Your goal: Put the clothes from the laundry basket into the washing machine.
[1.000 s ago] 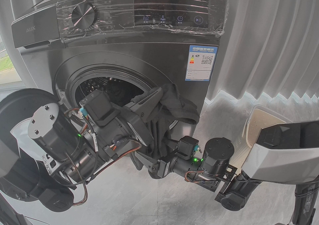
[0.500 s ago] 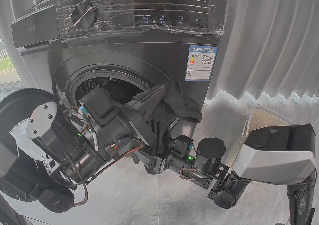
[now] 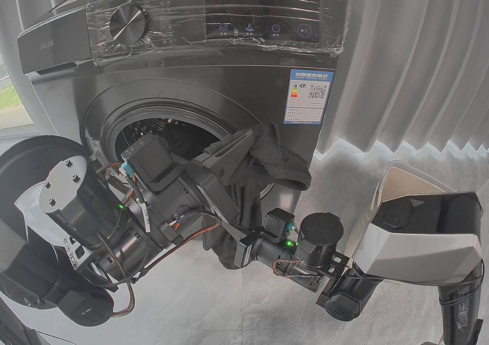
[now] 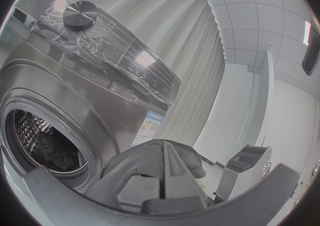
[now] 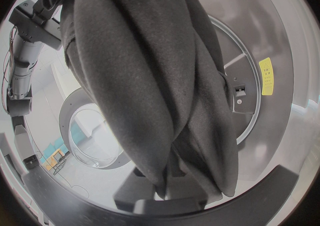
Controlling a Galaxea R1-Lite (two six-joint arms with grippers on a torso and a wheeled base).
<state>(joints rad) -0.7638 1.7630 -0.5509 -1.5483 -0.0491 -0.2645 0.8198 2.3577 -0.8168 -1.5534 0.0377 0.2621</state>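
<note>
My left gripper [image 4: 164,153] stays clamped on the garment [image 3: 277,157], with the washer mouth [image 3: 153,132] just behind it. My right gripper [image 5: 166,190] is at the garment's hanging end, perhaps touching it; whether it grips I cannot tell.

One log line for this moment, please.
left end effector: shut on dark garment | right end effector: at garment's hanging end | washing machine door: open
</note>
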